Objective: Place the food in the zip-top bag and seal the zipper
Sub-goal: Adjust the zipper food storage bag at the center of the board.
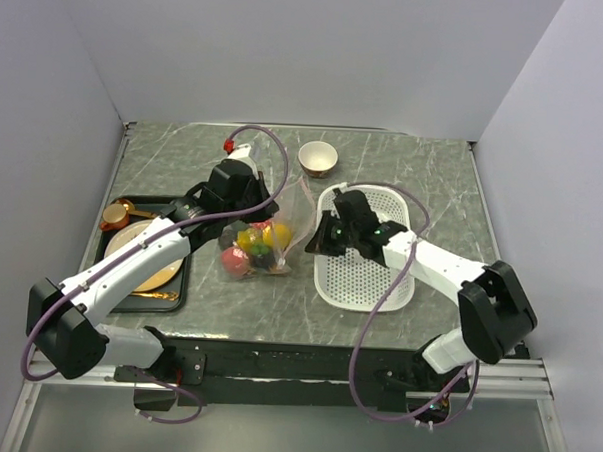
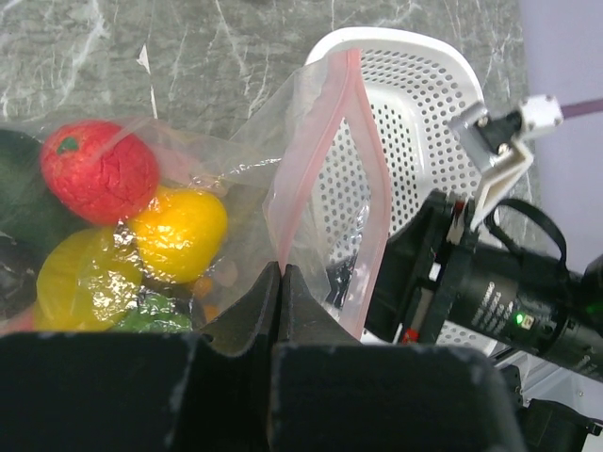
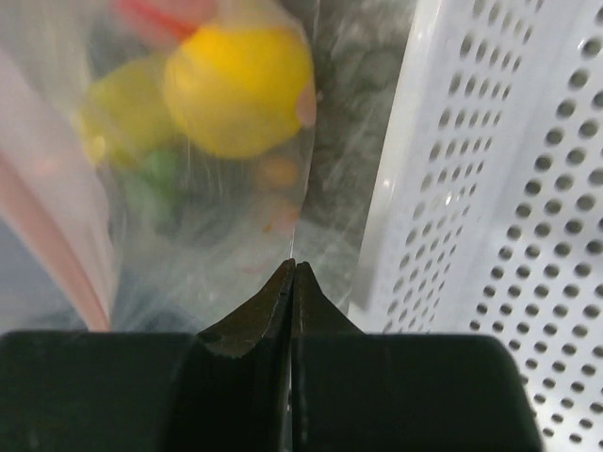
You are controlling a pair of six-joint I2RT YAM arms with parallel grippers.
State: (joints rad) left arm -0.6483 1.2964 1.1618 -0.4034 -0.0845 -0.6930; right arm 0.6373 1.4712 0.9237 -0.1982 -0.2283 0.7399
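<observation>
The zip-top bag [image 1: 264,246] lies between my arms, with red [image 2: 99,172], yellow [image 2: 181,233] and green [image 2: 151,312] food inside it. Its pink zipper [image 2: 325,132] stands apart in an open loop. My left gripper [image 2: 283,267] is shut on the near end of that zipper strip. My right gripper [image 3: 294,265] is shut on nothing, between the bag [image 3: 217,217] and the basket, and yellow food [image 3: 240,85] shows through the plastic ahead of it. In the top view the left gripper [image 1: 262,212] is at the bag's far side and the right gripper [image 1: 313,244] at its right side.
A white perforated basket [image 1: 369,274] sits right of the bag, under my right arm. A dark tray [image 1: 173,298] with gold dishes lies at the left. A small cup [image 1: 317,159] stands at the back. Walls close in the table on three sides.
</observation>
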